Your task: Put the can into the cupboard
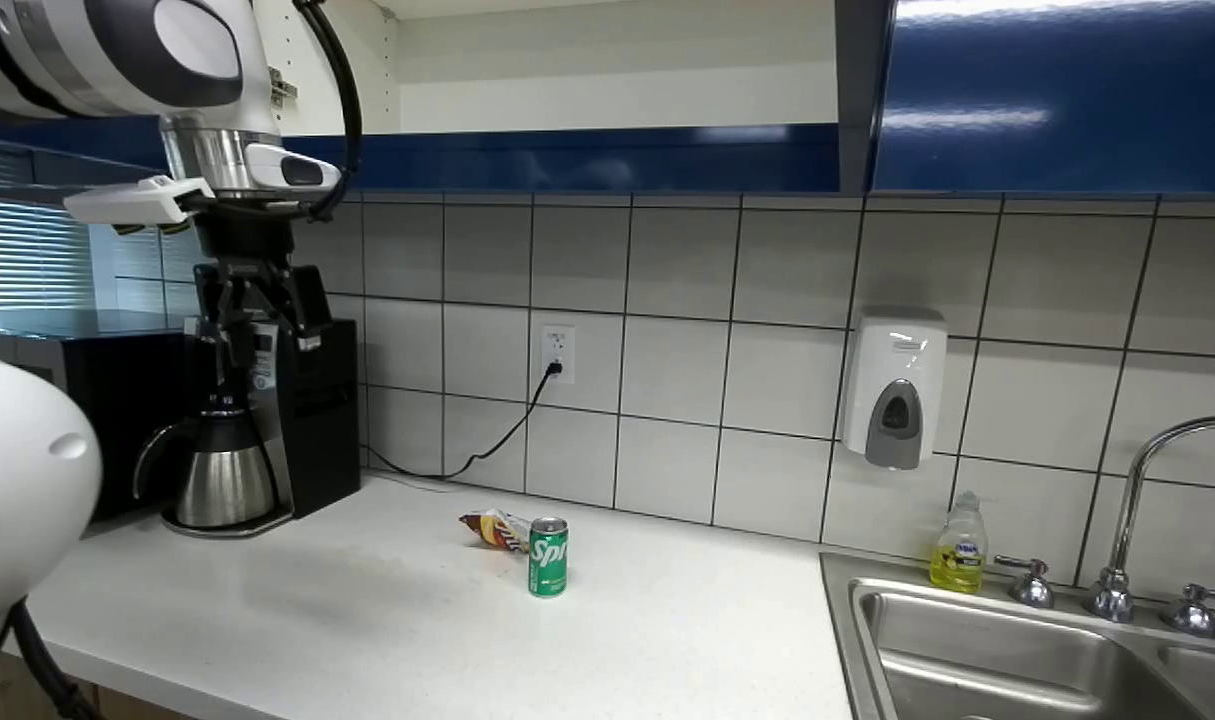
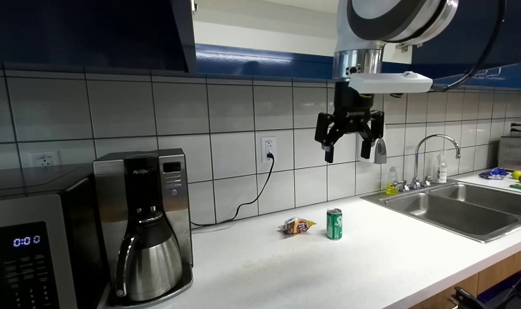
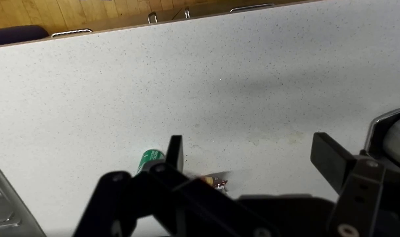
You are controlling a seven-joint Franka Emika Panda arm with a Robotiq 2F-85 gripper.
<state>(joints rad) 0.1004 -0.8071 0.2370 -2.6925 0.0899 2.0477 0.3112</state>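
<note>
We find the can [image 2: 334, 224] upright on the desk [image 1: 417, 630], green with a silvery top. In an exterior view the pincer [image 2: 347, 153] hangs well above the desk, pointing down, with the can at its six o'clock; we see its jaws spread wide, and in the wrist view the desk shows between them while one jaw hides part of the can. The cupboard [image 1: 617, 100] stands open at twelve o'clock from the can in an exterior view, and we look into a white interior above a glossy blue lower edge; its upper part lies out of our sight. Near the can at ten o'clock in an exterior view lies a crumpled wrapper [image 1: 497, 530], brown and yellow, whose contents we cannot make out. At nine o'clock from the can in an exterior view the coffee maker [image 2: 142, 184] holds a pot [image 2: 157, 268]; the pot's inside is hidden from us. Beyond it, again at nine o'clock, is the microwave [image 2: 54, 236], reading 0:00, its inside hidden too. At three o'clock from the can in both exterior views is the sink [image 1: 847, 620], and at its back edge we see a bottle [image 1: 960, 545] with yellow liquid [image 1: 951, 574] in it. On the wall [image 1: 682, 265], at two o'clock from the can in an exterior view, hangs a white dispenser [image 1: 897, 380]; we cannot see how full it is.
</note>
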